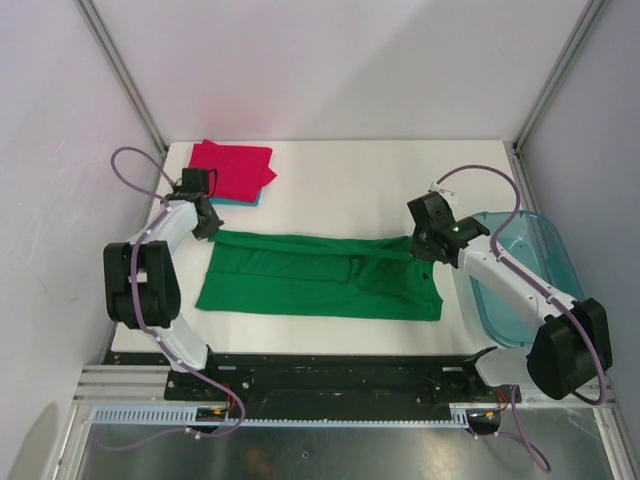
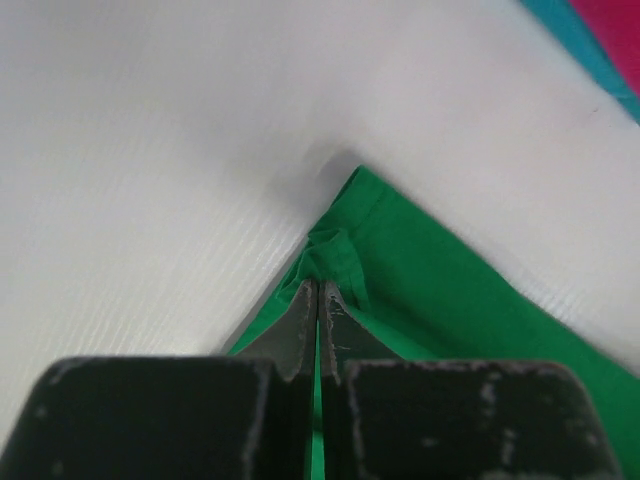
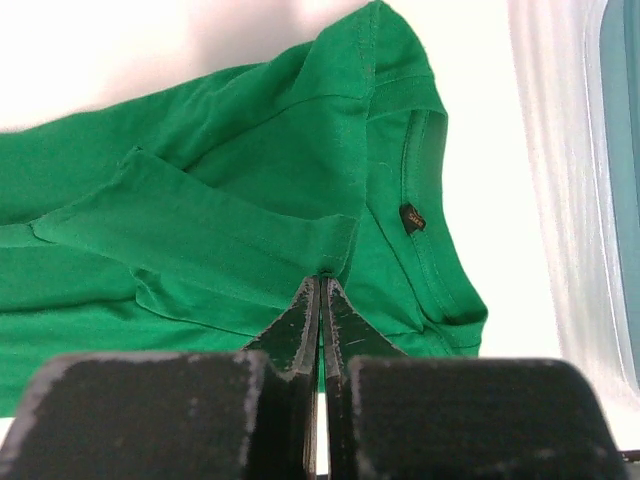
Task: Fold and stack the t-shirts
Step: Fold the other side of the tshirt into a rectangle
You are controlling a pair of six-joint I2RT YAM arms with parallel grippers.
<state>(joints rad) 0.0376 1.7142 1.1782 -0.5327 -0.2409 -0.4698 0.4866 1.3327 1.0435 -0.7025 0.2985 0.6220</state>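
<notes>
The green t-shirt (image 1: 320, 280) lies flat in the middle of the white surface (image 1: 350, 180). It is folded into a long strip that runs from left to right. Its neck end is on the right, near the bin (image 1: 545, 250), and a small dark tag (image 3: 411, 218) shows inside the collar.

The left tool (image 2: 318, 290) is down at the far left corner of the green t-shirt. Its two fingers are pressed tight together, and the corner of the cloth is bunched up right at the tips - it is pinching that corner.

The right tool (image 3: 320, 285) is down at the far right end of the same shirt, close to the collar. Its fingers are pressed tight together too. The tips touch a folded edge of the green cloth, but I cannot tell if any cloth is caught between them.

At the far left corner of the surface sits the magenta-red t-shirt (image 1: 232, 165), folded into a small square. It rests on top of the light blue t-shirt (image 1: 240, 200) - only a thin blue edge peeks out under it. This little pile is near the left tool, apart from the green shirt.

The bin is see-through blue-green plastic and sits at the right edge of the surface, beside the right arm.
</notes>
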